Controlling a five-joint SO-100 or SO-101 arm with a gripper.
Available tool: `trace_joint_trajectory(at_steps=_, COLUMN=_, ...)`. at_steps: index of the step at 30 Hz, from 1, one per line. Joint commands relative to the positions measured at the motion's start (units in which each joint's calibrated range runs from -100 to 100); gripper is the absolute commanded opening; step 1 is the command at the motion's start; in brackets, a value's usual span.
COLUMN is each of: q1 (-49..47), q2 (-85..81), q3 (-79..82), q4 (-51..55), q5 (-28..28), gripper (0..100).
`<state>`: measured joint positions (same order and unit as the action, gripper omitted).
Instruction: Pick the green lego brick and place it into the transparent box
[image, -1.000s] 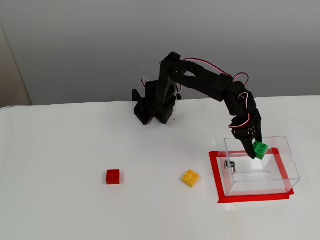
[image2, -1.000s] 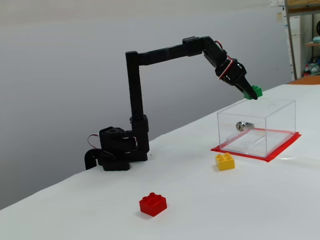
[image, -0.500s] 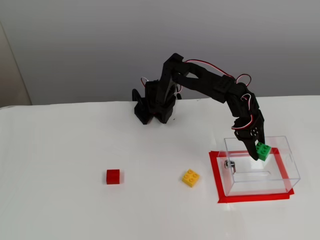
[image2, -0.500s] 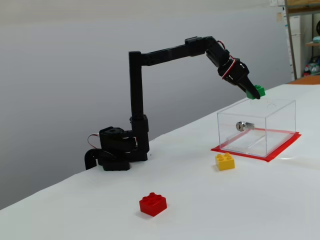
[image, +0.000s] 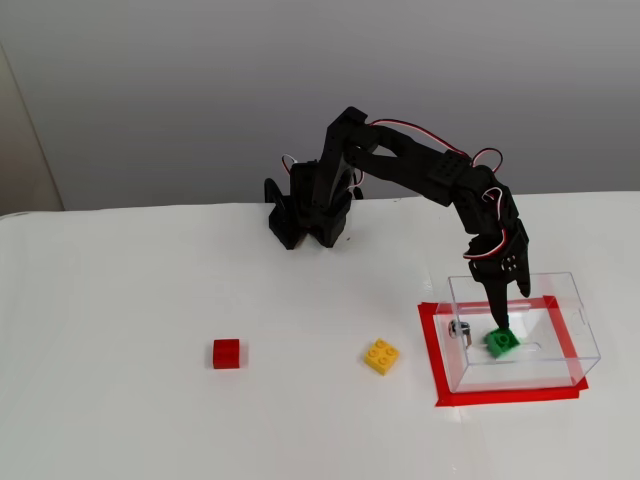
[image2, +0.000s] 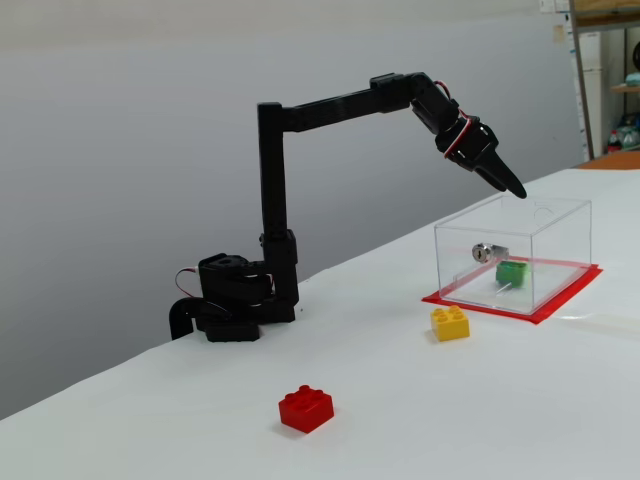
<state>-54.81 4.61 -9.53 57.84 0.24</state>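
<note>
The green lego brick (image: 502, 342) lies on the floor of the transparent box (image: 573, 312), free of the gripper; through the clear wall it shows beside the metal fitting (image2: 487, 252) as a green block (image2: 511, 272). My gripper (image: 510, 305) hangs just above the box's open top, open, with nothing between its fingers. Seen from the side, the gripper (image2: 512, 188) points down at the box (image2: 560, 240) from above its back edge.
The box stands on a red taped rectangle (image: 432, 350). A yellow brick (image: 381, 356) lies just left of it and a red brick (image: 226, 353) farther left. The arm's base (image: 305, 210) sits at the back of the white table.
The gripper opened and let go of the green brick, which dropped from the fingertips to the floor of the box. The arm has barely moved.
</note>
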Motion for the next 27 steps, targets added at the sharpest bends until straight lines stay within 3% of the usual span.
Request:
trace_joint_trajectory(at_steps=1, q1=0.21, q2=-0.41, q3=-2.13, q4=-0.23, q5=-0.04, gripper=31)
trace_joint_trajectory(at_steps=8, q1=0.35, q2=-0.92, q3=-2.13, q4=-0.14, q5=0.28, gripper=8)
trace_joint_trajectory(at_steps=17, q1=3.31, q2=-3.21, q3=-2.67, q4=0.3, q5=0.33, gripper=2)
trace_joint_trajectory(at_steps=27, q1=12.04, q2=-12.8, q3=-2.04, q4=0.47, q5=0.38, gripper=2)
